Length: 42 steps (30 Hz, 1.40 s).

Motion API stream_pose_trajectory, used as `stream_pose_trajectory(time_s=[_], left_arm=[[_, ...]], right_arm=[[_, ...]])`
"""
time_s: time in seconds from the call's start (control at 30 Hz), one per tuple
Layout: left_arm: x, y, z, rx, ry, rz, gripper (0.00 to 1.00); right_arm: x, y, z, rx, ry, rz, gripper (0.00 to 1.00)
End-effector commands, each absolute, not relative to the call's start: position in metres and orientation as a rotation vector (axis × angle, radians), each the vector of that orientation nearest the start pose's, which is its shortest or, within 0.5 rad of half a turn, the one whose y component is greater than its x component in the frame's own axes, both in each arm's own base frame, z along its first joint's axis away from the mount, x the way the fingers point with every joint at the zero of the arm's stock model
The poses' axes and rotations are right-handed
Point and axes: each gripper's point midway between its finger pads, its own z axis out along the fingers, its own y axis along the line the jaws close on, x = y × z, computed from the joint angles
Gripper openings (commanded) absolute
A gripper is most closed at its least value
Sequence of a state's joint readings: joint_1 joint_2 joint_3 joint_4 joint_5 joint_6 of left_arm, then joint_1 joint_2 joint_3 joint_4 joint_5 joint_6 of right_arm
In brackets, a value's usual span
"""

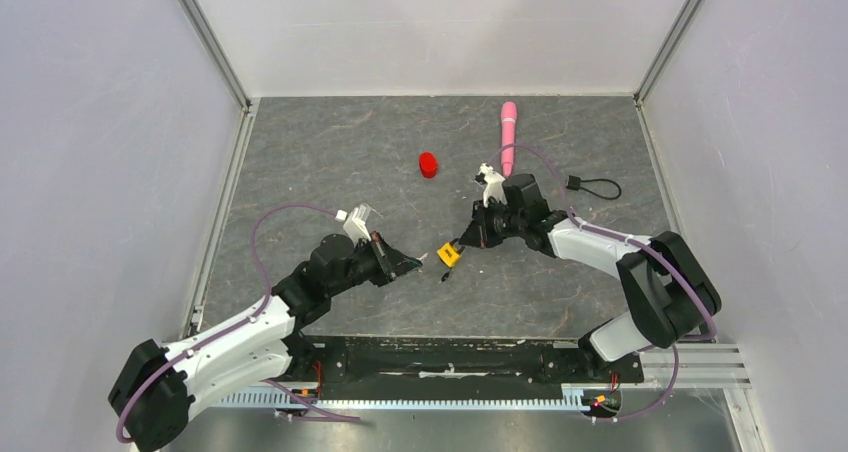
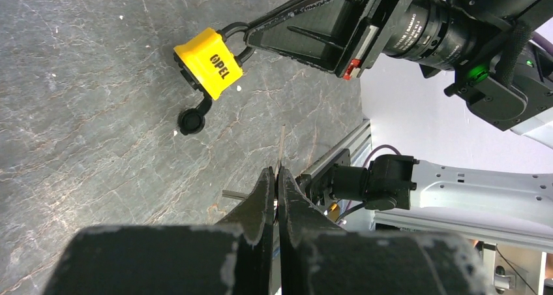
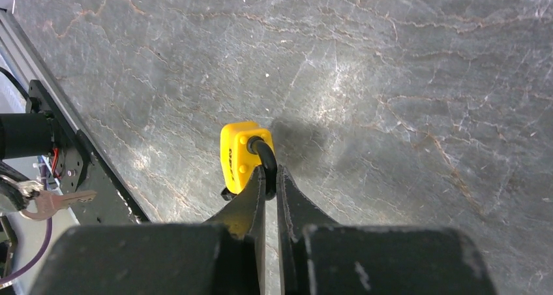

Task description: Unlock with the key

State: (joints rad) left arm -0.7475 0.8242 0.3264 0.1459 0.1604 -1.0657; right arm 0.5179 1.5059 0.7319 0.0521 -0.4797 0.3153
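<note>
Nearest: the left gripper [image 2: 275, 173], jaws pressed together on the key [image 3: 65, 198]. In its own wrist view the thin blade pokes out edge-on past the tips.
Right gripper [image 3: 270, 172]: jaws closed on the black shackle [image 3: 263, 153] of the yellow padlock [image 3: 238, 156]. The body sits just beyond the tips.
Padlock from the left jaws: ahead of the tips and off to one side, apart from the key's tip with bare table [image 1: 330, 152] between them.
Keyhole cover [image 2: 191, 121]: a round black flap hanging off the padlock's underside, on the side nearer the left jaws.
Lifted or resting: I cannot tell whether the padlock body touches the table.
Step in hand: each gripper seems to hold its part, so this looks like the approach before insertion.
Next move calls for: bringing the blade into line with the keyway on the underside, which I cannot make out. The key then has to slide in straight while the right jaws hold the shackle firm, because the flap could block the way.
Risk: the key is thin and pinched by little, so it may twist in the grip.
Count: one key, one padlock, two grippers.
Also far beyond both jaws: one red cap [image 1: 428, 164], one pink stick [image 1: 508, 137] and one black cord [image 1: 592, 185].
</note>
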Motion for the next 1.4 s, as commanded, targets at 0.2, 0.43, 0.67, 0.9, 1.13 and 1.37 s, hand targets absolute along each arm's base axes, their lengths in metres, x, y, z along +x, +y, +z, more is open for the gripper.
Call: stream_pose_trajectory(time_s=[0.2,0.43,0.67,0.9,1.13,1.37], left_arm=[[0.185,-0.257,0.151,-0.23,2.124,-1.32,0.02],[0.186,-0.255,0.146,-0.233,2.141,-1.292,0.02],[0.186,-0.251,0.144,-0.228,2.143,-1.263,0.02],[0.185,-0.241,0.145,-0.226,2.127,-1.214,0.02],[0.185,-0.232,0.141,-0.23,2.132,-1.169,0.02],[0.183,-0.226,0.132,-0.268,2.145,-1.167,0.02]], right_arm=[[0.278,0.253,0.057,-0.477,2.357,0.92,0.0],[0.288,0.238,0.043,-0.47,2.438,0.761,0.11],[0.304,0.228,0.056,-0.485,2.451,0.621,0.5],[0.302,0.226,0.076,-0.596,2.405,0.58,0.63],[0.286,0.249,0.073,-0.809,2.403,0.543,0.63],[0.284,0.265,0.065,-0.884,2.406,0.526,0.62]])
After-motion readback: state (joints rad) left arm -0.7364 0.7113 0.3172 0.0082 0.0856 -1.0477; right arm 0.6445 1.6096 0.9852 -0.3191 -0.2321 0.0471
